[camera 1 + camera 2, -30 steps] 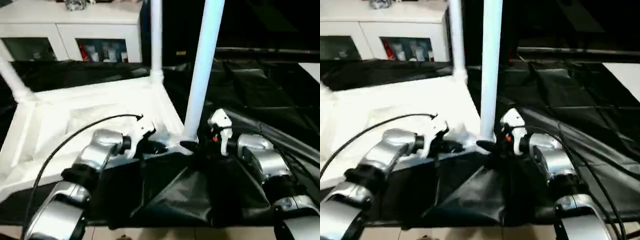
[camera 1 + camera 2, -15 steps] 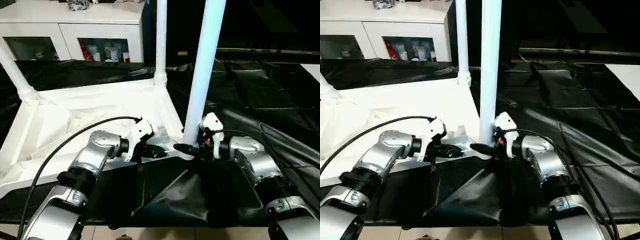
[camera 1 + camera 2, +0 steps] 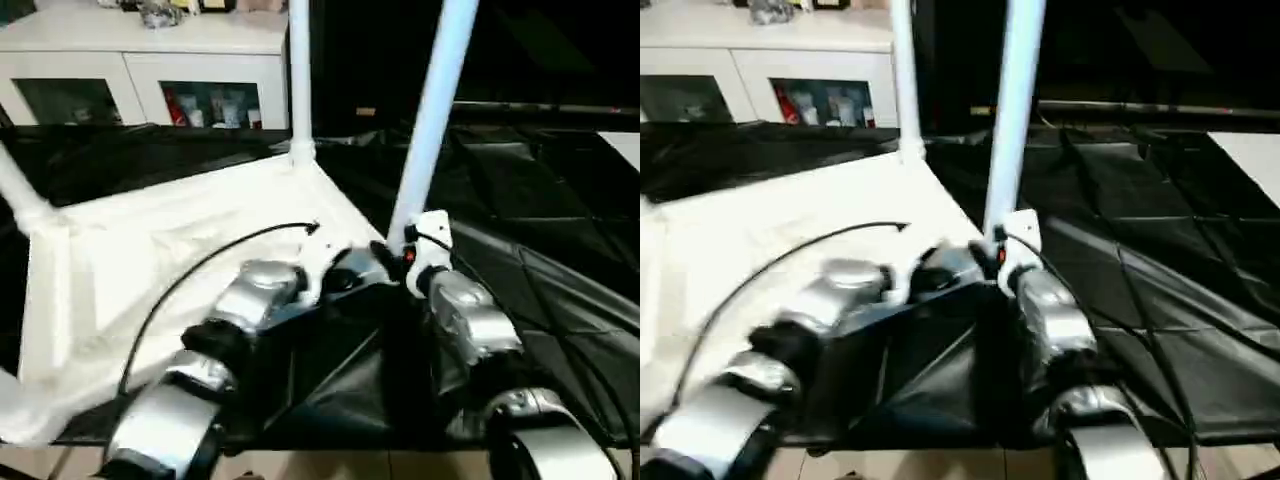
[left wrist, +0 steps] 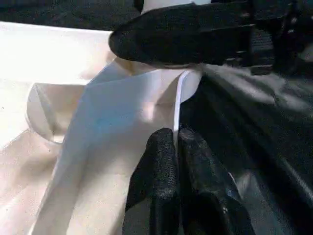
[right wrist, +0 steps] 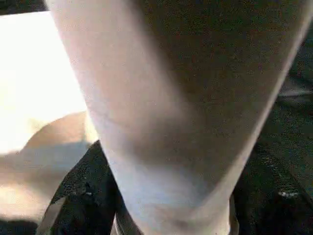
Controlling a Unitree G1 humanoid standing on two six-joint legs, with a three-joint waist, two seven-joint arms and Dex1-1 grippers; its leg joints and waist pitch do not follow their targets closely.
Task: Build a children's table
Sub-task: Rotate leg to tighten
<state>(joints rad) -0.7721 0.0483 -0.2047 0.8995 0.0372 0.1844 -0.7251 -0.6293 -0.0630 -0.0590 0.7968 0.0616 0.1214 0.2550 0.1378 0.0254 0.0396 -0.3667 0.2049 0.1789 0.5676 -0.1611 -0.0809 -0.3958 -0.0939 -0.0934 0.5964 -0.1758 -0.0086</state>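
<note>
Tabletop (image 3: 180,250) lies ribbed side up on the black sheet (image 3: 540,210); four legs (image 3: 432,110) stand in corner sockets, tops cut off. White cabinet (image 3: 150,70) behind.

Head views: both grippers meet at the near corner; blur hides the fingers.

Left wrist: left gripper (image 4: 175,147) fingers (image 4: 156,171) pressed together, thin white tabletop edge between their tips. Right finger (image 4: 186,34) crosses beyond.

Right wrist: leg (image 5: 171,112) stands between the right gripper (image 5: 168,215) fingers (image 5: 78,191); contact cannot be told.
</note>
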